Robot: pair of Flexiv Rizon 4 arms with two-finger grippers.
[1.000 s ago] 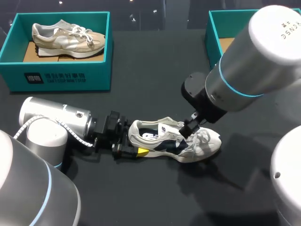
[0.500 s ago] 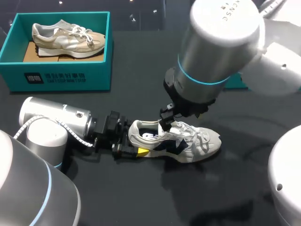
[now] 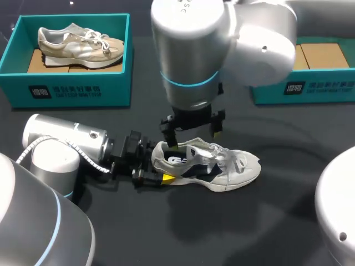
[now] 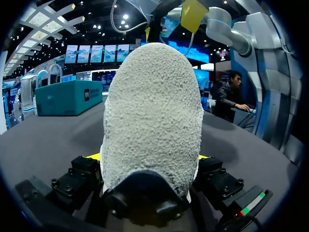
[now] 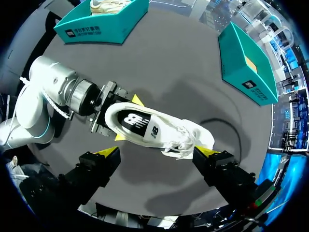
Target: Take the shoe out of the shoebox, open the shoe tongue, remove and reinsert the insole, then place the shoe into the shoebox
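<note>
**Heel pinned, right jaws poised over the opening**

The white-and-navy lace-up sneaker [image 3: 208,166] stands on its sole near the middle of the dark desk [image 3: 166,233], toe toward the right edge and outside both boxes. My left jaws are clenched on its heel from two sides, low over the desk. In the left wrist view the pale, rough-textured heel [image 4: 152,111] fills the space between them. My right jaws hang released and spread wide above the shoe's opening, with a yellow fingertip [image 5: 110,152] on each side of the sneaker, touching nothing.

I judge this to be the tongue-and-insole step. To do it well, my left jaws should hold the heel flat so the shoe cannot tip or slide. My right jaws should narrow enough to enter the opening and catch the dark printed insole [image 5: 137,123] at its heel end, clear of the white laces [image 3: 236,158]. I'd lift slowly, since a snag at the tongue would drag the whole shoe.

The open teal shoebox [image 3: 310,88] at the far right corner awaits the return. The other teal shoebox [image 3: 77,91], at the far left corner, holds a beige sneaker [image 3: 80,43].
</note>
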